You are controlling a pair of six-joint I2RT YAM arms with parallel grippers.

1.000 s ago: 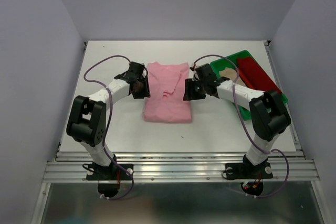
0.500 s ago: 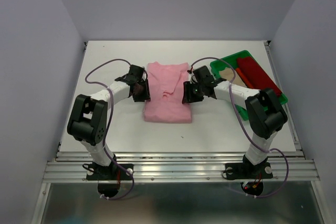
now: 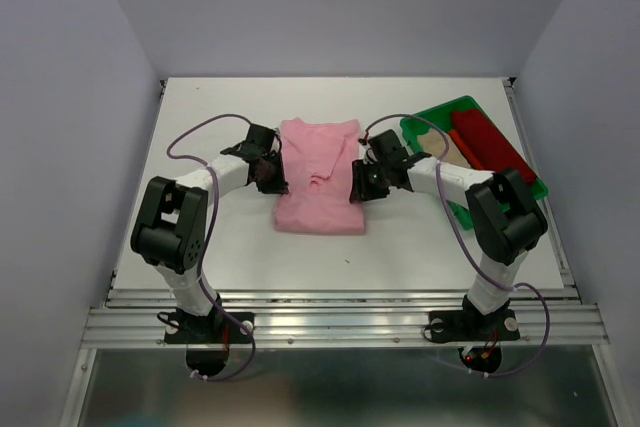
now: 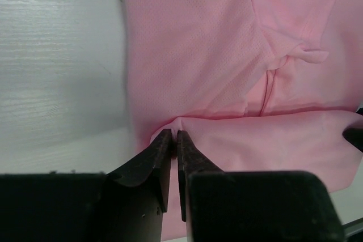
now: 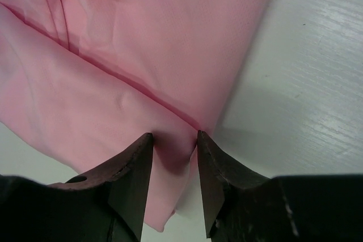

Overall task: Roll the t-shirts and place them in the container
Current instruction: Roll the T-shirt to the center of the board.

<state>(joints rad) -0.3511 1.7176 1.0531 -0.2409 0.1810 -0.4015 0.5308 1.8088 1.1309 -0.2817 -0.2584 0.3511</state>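
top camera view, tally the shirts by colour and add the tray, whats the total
pink t-shirt: 1
dark red shirt: 1
orange shirt: 1
beige shirt: 1
green tray: 1
total: 5

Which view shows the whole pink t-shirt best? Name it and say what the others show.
Top external: the pink t-shirt lies whole and folded. The left wrist view shows only one edge, pinched by the left gripper. The right wrist view shows only the opposite edge, inside the open right gripper.
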